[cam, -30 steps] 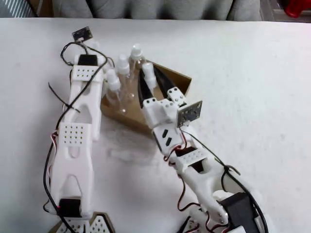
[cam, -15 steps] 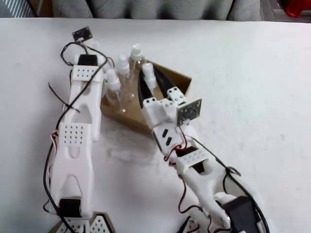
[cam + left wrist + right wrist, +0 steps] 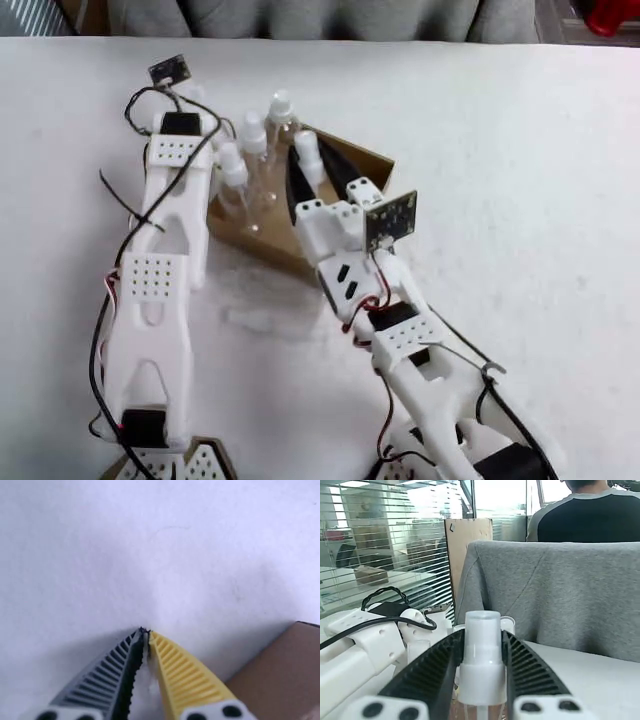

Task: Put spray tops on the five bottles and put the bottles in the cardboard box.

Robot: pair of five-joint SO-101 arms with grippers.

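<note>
1. open brown cardboard box (image 3: 368, 155): sits on the white tabletop (image 3: 520, 150), turned corner-on between the two arms. One of its corners also shows in the left wrist view.

2. clear plastic bottle with a white spray top (image 3: 308, 158): upright inside the box, toward its far corner, with the top fitted. Both sides of the top are gripped; see entry 3.

3. right end effector (image 3: 481, 632): clenched on the bottle of entry 2. Its two black ribbed fingers (image 3: 445, 665) press one against each side of the spray top. It reaches over the box from the box's near-right side.

4. three more clear bottles with white spray tops (image 3: 253, 132): upright in a row along the side of the box that faces the left arm, all with tops fitted. The body of the nearest one shows over the box floor. Where the farthest one's base stands cannot be told.

5. left end effector (image 3: 145, 632): one grey finger (image 3: 110, 670) and one yellow finger (image 3: 185, 675), with the tips closed together and nothing between them. It points at bare tabletop just beside a corner of the box.

6. white left arm (image 3: 160, 260): lies alongside the box's left side, just beside the row of bottles.

7. white right arm (image 3: 420, 340): extends toward the box from its near-right side.

8. grey fabric seat back (image 3: 545, 590): beyond the far side of the box, past the tabletop's edge.
</note>
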